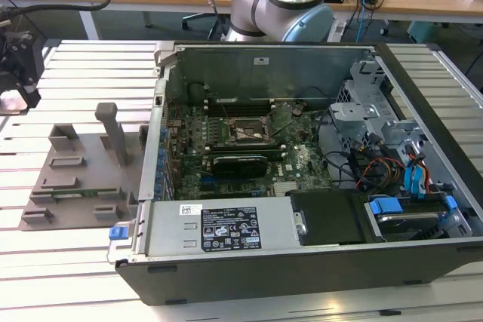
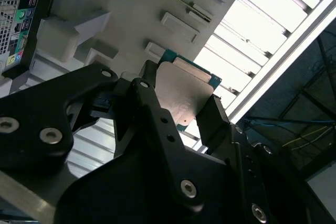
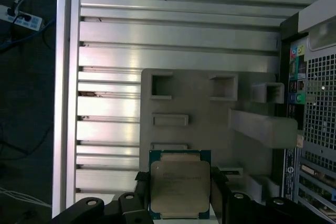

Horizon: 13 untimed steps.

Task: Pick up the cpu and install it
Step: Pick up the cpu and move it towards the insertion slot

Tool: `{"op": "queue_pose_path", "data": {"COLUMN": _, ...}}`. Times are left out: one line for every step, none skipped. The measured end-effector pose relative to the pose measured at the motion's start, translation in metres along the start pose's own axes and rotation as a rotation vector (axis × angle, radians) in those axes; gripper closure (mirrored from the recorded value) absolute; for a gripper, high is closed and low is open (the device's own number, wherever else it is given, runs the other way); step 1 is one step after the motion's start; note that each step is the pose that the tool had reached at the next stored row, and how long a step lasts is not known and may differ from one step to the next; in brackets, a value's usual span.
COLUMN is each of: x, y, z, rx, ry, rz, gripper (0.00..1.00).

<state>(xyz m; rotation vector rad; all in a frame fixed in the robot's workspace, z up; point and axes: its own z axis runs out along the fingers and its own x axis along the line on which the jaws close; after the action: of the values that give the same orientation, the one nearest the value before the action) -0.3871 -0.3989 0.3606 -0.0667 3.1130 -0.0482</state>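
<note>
1. Already the cpu is pinched at its edges by the gripper and held over the grey tray.
2. Installing in the motherboard socket, well apart from the tray, is not yet done.

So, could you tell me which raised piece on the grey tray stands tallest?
The slim upright post on the tray, toward the computer case; it rises well above the low blocks.

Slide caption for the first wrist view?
Gripper clamps the cpu by two edges, grey tray and slatted table behind.
</note>
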Motion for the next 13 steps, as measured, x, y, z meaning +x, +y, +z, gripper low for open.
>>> {"op": "queue_pose_path", "data": {"x": -0.0001, "y": -0.0001, "z": -0.0031, "rx": 0.0000, "ry": 0.0000, "rz": 0.000, "gripper": 0.45}}
{"op": "queue_pose_path", "data": {"x": -0.0002, "y": -0.0002, "z": -0.0065, "rx": 0.0000, "ry": -0.0001, "rz": 0.000, "gripper": 0.45}}
{"op": "queue_pose_path", "data": {"x": -0.0002, "y": -0.0003, "z": -0.0082, "rx": 0.0000, "ry": 0.0000, "rz": 0.000, "gripper": 0.45}}
{"op": "queue_pose_path", "data": {"x": -0.0003, "y": -0.0003, "z": -0.0100, "rx": 0.0000, "ry": -0.0001, "rz": 0.000, "gripper": 0.45}}
{"op": "queue_pose_path", "data": {"x": -0.0003, "y": -0.0004, "z": -0.0118, "rx": 0.0000, "ry": 0.0000, "rz": 0.000, "gripper": 0.45}}
{"op": "queue_pose_path", "data": {"x": -0.0004, "y": -0.0004, "z": -0.0137, "rx": 0.0000, "ry": 0.0000, "rz": 0.000, "gripper": 0.45}}
{"op": "queue_pose_path", "data": {"x": -0.0005, "y": -0.0005, "z": -0.0162, "rx": 0.0000, "ry": 0.0000, "rz": 0.000, "gripper": 0.45}}
{"op": "queue_pose_path", "data": {"x": -0.0005, "y": -0.0006, "z": -0.0180, "rx": 0.0000, "ry": 0.0000, "rz": 0.000, "gripper": 0.45}}
{"op": "queue_pose_path", "data": {"x": -0.0005, "y": -0.0006, "z": -0.0195, "rx": 0.0000, "ry": 0.0000, "rz": 0.000, "gripper": 0.45}}
{"op": "queue_pose_path", "data": {"x": -0.0006, "y": -0.0007, "z": -0.0211, "rx": 0.0000, "ry": 0.0000, "rz": 0.000, "gripper": 0.45}}
{"op": "queue_pose_path", "data": {"x": -0.0006, "y": -0.0007, "z": -0.0223, "rx": 0.0000, "ry": 0.0000, "rz": 0.000, "gripper": 0.45}}
{"op": "queue_pose_path", "data": {"x": -0.0006, "y": -0.0007, "z": -0.0233, "rx": 0.0000, "ry": -0.0001, "rz": 0.000, "gripper": 0.45}}
{"op": "queue_pose_path", "data": {"x": -0.0007, "y": -0.0008, "z": -0.0243, "rx": 0.0000, "ry": -0.0001, "rz": 0.000, "gripper": 0.45}}
